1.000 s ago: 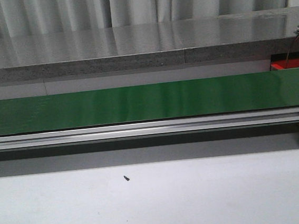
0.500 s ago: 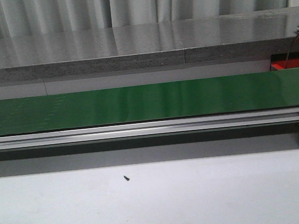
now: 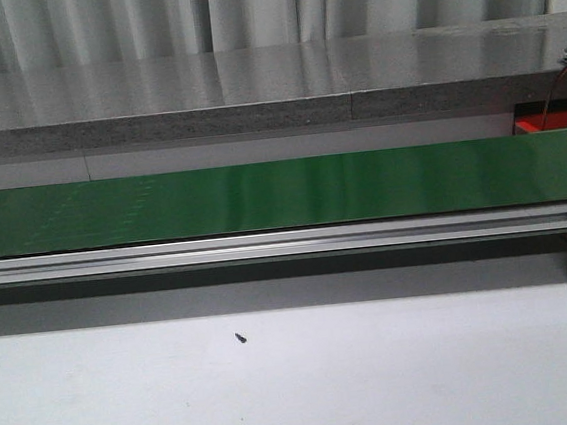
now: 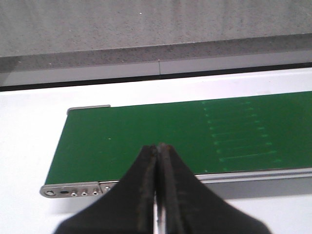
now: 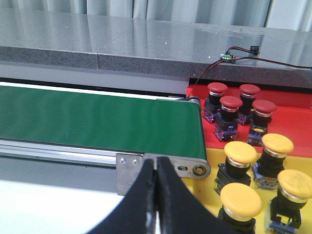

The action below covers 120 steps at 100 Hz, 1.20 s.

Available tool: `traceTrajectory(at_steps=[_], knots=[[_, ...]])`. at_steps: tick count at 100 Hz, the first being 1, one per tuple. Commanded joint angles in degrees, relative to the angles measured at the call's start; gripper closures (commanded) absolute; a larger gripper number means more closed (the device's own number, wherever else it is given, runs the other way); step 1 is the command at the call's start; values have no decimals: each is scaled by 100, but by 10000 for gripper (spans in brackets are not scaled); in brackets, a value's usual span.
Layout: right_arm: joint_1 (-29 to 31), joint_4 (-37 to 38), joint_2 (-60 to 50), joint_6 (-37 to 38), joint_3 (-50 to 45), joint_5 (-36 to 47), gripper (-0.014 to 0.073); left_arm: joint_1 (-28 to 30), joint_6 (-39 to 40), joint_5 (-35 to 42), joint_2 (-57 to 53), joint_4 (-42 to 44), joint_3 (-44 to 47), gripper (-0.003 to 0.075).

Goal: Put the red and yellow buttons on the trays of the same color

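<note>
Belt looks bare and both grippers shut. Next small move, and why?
Probably open the right gripper and wait. The green belt carries no button in any view, and four red buttons and four yellow buttons already sit on matching trays. The left gripper is shut too.

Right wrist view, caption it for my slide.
Shut right gripper beside the green conveyor belt; red buttons, yellow buttons sorted.

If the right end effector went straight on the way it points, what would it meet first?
Probably the conveyor's end bracket, directly ahead of the shut right end effector, then the green belt; depth is unclear.
</note>
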<state>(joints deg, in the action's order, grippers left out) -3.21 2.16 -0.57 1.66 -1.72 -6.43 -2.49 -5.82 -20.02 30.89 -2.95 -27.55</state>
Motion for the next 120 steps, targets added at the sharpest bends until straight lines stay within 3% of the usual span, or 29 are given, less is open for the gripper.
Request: traceTrajectory(at_steps=[1, 20, 63, 99, 120], knots=[[27, 51, -101, 4, 109, 483, 661, -157, 814, 861, -365, 742, 233, 740], [27, 51, -101, 4, 109, 479, 661, -194, 851, 1515, -1253, 760, 1197, 740], [27, 51, -101, 4, 109, 479, 661, -194, 851, 1496, -3269, 760, 2466, 740], [27, 51, -101, 4, 109, 453, 661, -194, 851, 2002, -3311, 731, 2994, 740], [27, 51, -101, 4, 109, 453, 661, -194, 851, 1774, -3311, 758, 3026, 740]])
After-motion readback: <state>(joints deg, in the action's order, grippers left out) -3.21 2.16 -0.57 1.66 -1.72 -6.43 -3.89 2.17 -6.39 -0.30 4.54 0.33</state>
